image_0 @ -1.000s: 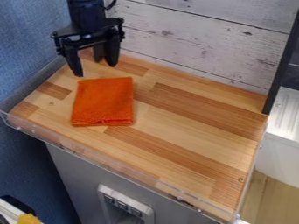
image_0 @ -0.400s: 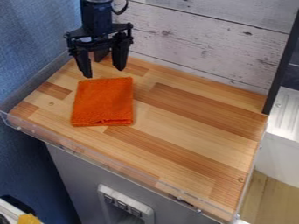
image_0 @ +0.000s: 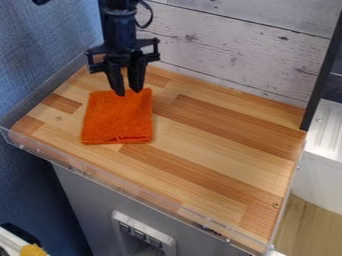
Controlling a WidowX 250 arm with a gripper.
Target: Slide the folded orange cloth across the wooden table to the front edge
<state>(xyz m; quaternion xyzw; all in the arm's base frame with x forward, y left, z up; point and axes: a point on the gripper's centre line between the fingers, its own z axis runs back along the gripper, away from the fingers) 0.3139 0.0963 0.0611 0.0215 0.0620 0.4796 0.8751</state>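
Observation:
The black gripper [image_0: 129, 93] hangs down at the upper left, its two fingertips over the far edge of an orange cloth [image_0: 118, 120]. A narrow gap separates the fingers, so it stands partly open. Whether the tips touch the fabric I cannot tell. Folded into a rough rectangle, the cloth lies flat on the left part of the wooden tabletop [image_0: 214, 145].
A whitewashed plank wall [image_0: 234, 45] rises behind the tabletop, and a blue wall [image_0: 40, 55] stands at the left. A clear low rim [image_0: 87, 171] runs along the front edge. At the right are a black upright bar [image_0: 320, 75] and a white surface [image_0: 325, 135].
The gripper has moved right and down toward the viewer, from behind the cloth to over its far edge. Its fingers have drawn closer together. The cloth has kept its place.

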